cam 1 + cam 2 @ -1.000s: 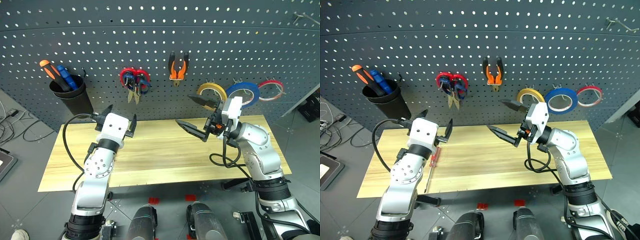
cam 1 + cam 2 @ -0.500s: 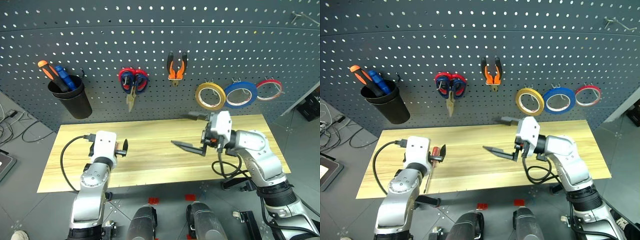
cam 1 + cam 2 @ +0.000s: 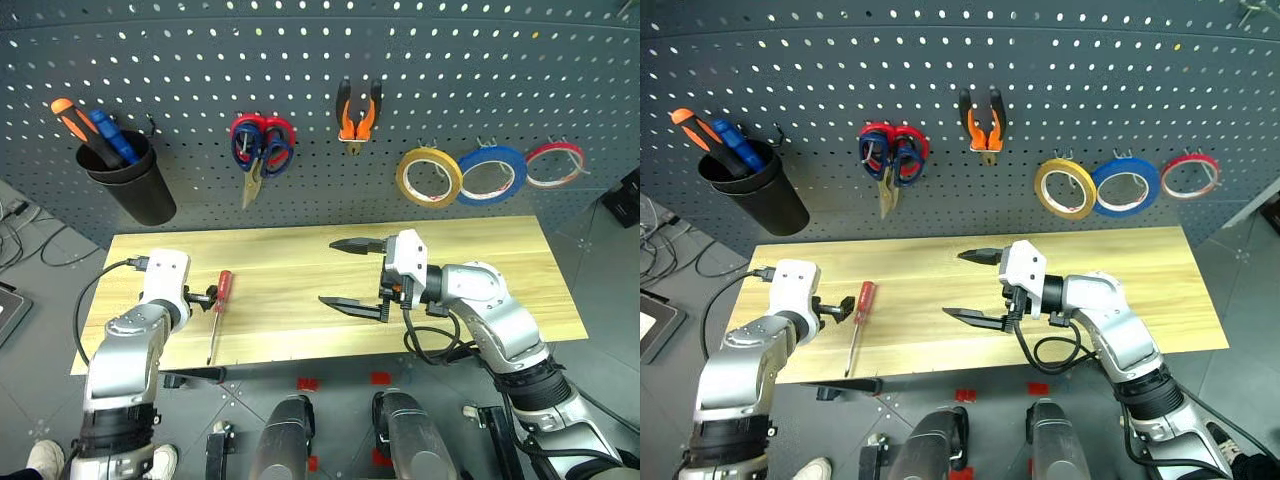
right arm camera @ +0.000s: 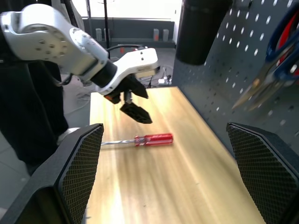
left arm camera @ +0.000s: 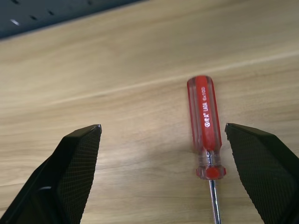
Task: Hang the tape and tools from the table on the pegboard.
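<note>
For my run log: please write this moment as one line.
left gripper: open, above screwdriver | right gripper: open, empty, over table | tape, pliers, scissors: hanging on pegboard

A dark grey pegboard dotted with rows of small pale holes backs a table of light yellowish wood planks. On it lies a screwdriver with a translucent red handle. On the board hang red- and blue-handled scissors, orange-and-black pliers, then yellow, blue and red tape rings; a black cup holds orange and blue handles.
</note>
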